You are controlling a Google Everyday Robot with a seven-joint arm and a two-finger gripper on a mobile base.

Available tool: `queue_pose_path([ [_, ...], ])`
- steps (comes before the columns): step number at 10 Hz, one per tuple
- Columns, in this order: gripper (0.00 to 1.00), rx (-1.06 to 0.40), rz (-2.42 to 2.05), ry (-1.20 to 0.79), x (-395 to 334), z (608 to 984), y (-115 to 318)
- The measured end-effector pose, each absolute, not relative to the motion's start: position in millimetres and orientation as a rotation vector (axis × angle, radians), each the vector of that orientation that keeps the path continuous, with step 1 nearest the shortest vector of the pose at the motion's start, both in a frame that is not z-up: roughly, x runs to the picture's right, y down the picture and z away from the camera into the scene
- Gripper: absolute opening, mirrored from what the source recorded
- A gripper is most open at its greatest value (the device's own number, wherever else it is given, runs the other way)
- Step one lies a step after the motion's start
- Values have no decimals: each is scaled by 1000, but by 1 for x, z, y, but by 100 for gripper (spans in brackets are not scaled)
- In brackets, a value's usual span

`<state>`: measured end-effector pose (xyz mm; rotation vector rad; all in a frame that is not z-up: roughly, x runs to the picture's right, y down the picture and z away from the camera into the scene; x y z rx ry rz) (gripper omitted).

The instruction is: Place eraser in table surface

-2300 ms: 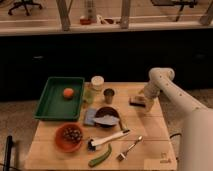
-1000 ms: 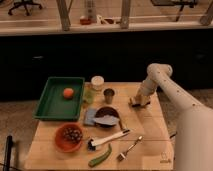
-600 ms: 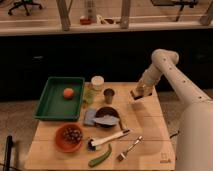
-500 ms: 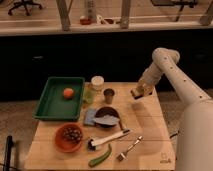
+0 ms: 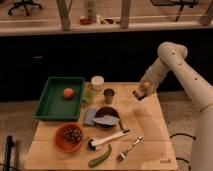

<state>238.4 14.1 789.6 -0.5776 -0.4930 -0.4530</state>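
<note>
Eraser [image 5: 139, 94] is seen gripped in the gripper [image 5: 141, 92], held clear of the table surface [image 5: 145, 125] above its far right corner. Placement is judged not yet done; lowering and release are left. Eraser: small flat block, tan over dark. Tabletop: pale matte planks, square. Metal cup [image 5: 109, 95], cylindrical and dull-sheened, is noted near the far edge.

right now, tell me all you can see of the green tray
The green tray is a shallow rectangular bin, plastic by its look, with raised walls, lying flat on the wooden table, at its left rear. One orange round thing lies in it near the back. The gripper hangs apart, over the table's right rear.
</note>
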Motion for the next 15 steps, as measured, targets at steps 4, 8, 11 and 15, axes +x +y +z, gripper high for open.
queue_pose_path([
  [4,0,-588,-565,-518,236,758,40],
  [8,0,-604,-607,-517,242,755,66],
  [11,0,-620,-605,-516,244,772,88],
  [15,0,-653,-574,-499,249,794,118],
])
